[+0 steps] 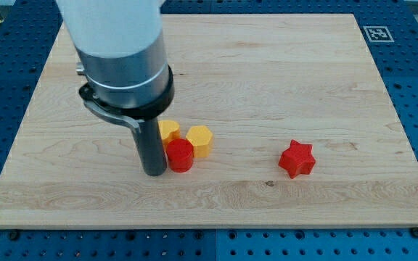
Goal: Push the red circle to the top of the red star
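Note:
The red circle lies on the wooden board, left of centre. My tip rests on the board right against the red circle's left side. The red star lies well to the view's right of the red circle, at about the same height in the view. The arm's body covers the board's upper left part.
A yellow hexagon touches the red circle's upper right. Another yellow block, shape unclear, sits just above the red circle, partly behind the rod. The wooden board lies on a blue perforated table; a marker tag sits at its top right corner.

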